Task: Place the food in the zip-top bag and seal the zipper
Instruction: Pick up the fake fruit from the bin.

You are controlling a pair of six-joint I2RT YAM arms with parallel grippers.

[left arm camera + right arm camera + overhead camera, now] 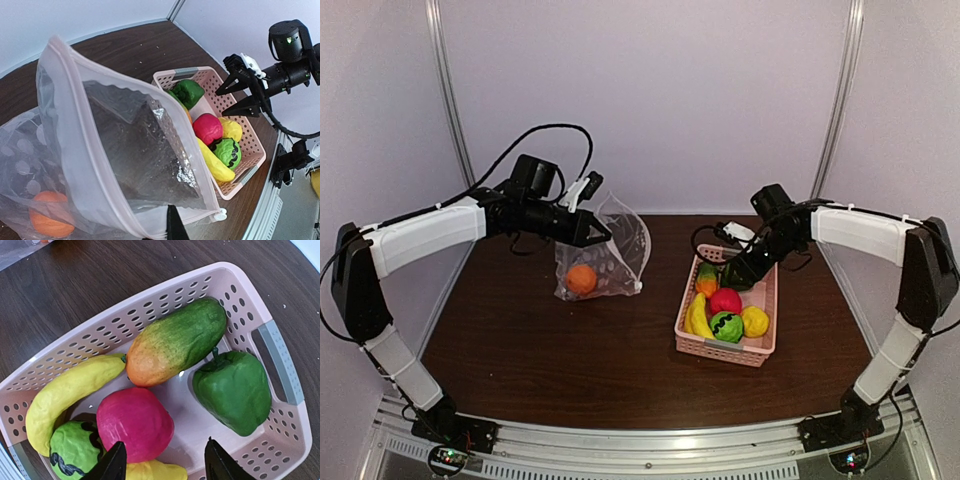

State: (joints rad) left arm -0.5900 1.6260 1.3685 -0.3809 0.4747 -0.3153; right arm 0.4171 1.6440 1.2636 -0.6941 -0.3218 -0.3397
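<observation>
Hovering open and empty over the basket (90, 335), the right gripper (165, 462) could skid off the round apple (135, 422) in it, while left of the basket the left gripper (598, 238), clamped on the bag (625, 240), may let its mouth sag shut.

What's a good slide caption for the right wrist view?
Right pincer open over the pink basket of toy food: red apple, green pepper, banana, green-orange fruit.

No text, label, brand, number or sign can be read on anything here.
</observation>
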